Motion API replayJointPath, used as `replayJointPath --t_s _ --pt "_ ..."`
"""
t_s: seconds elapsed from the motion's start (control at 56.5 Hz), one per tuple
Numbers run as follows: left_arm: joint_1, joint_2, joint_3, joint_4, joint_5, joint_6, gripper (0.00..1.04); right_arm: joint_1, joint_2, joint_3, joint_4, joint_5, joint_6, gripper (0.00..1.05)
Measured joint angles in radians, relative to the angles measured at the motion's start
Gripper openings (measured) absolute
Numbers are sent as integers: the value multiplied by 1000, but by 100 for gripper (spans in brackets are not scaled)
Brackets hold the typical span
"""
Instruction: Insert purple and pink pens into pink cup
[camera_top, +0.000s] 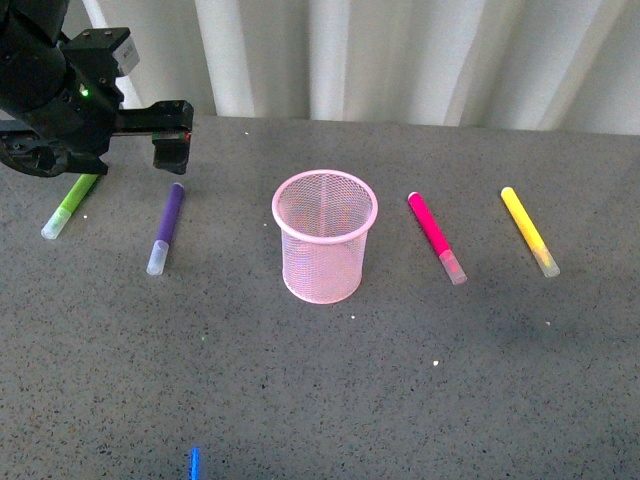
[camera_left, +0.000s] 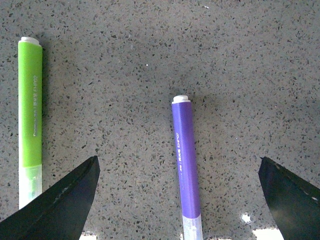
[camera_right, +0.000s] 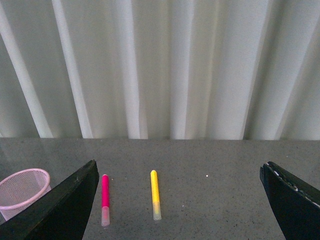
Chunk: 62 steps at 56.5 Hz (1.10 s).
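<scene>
The pink cup (camera_top: 322, 262) stands upright at the centre of the front view on the grey speckled table (camera_top: 400, 390). The purple pen (camera_top: 166, 228) lies flat to its left, well apart, with its clear cap toward the bottom of the frame. The pink pen (camera_top: 436, 238) lies flat to the cup's right, its cap also toward the bottom edge and angled slightly right. Farther out, a green pen (camera_top: 68, 208) lies near the left edge and a yellow pen (camera_top: 529, 231) toward the right edge. The left arm (camera_top: 50, 100) fills the upper left corner, above the far ends of the green and purple pens.

In the left wrist view the left gripper (camera_left: 178, 161) is spread wide and holds nothing — its two dark fingers (camera_left: 65, 205) flank the purple pen on the table without touching it. The right gripper (camera_right: 178, 164) is likewise wide apart and empty, facing a pale curtain (camera_right: 165, 70), with the cup, pink pen and yellow pen on the table beyond it.
</scene>
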<state>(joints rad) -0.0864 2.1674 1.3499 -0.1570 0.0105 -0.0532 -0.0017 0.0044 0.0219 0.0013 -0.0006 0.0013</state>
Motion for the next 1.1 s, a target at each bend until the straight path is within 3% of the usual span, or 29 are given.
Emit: replayJointPath --t_s 0.973,1.096 --pt "-68 187 80 72 -21 -20 98 0 0 0 0 0 0 98" --pt "-73 193 85 72 -35 -10 78 0 0 0 0 0 0 98"
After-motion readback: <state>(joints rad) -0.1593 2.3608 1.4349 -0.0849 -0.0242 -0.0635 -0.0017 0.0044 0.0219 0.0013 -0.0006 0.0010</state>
